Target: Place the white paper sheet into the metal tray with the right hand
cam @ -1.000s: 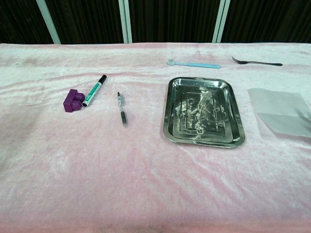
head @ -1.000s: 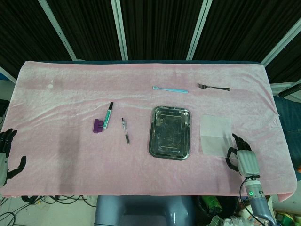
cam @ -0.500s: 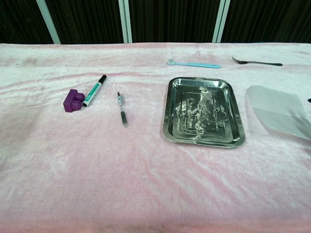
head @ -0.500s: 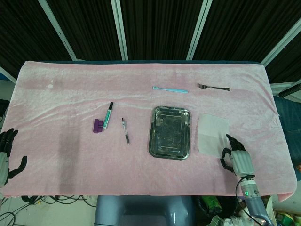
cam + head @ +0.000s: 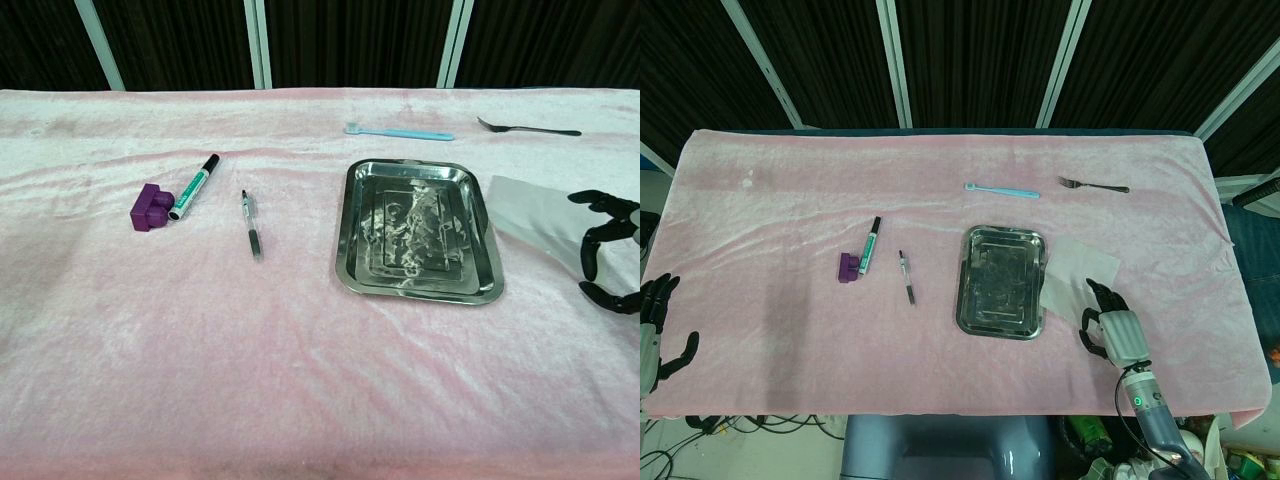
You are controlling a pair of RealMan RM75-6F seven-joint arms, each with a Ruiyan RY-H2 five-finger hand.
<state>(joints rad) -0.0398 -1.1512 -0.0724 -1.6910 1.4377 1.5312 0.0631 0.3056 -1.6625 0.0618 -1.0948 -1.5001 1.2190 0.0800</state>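
The white paper sheet (image 5: 1076,273) (image 5: 530,214) lies tilted on the pink cloth. Its left edge touches the right rim of the metal tray (image 5: 1002,234) (image 5: 345,232), which has nothing in it. My right hand (image 5: 1110,330) (image 5: 608,250) is at the sheet's near right corner, fingers curled onto it, and appears to pinch that corner. The contact itself is partly hidden by the fingers. My left hand (image 5: 655,335) hangs at the table's near left edge with fingers apart, holding nothing.
A blue toothbrush (image 5: 1002,189) and a fork (image 5: 1093,185) lie beyond the tray. Left of the tray are a pen (image 5: 907,277), a green marker (image 5: 871,246) and a purple block (image 5: 847,267). The table's front edge runs just below my right hand.
My right hand has moved left toward the tray, and the paper has slid and turned with it until its left edge reached the tray's right rim. The left hand stayed still.
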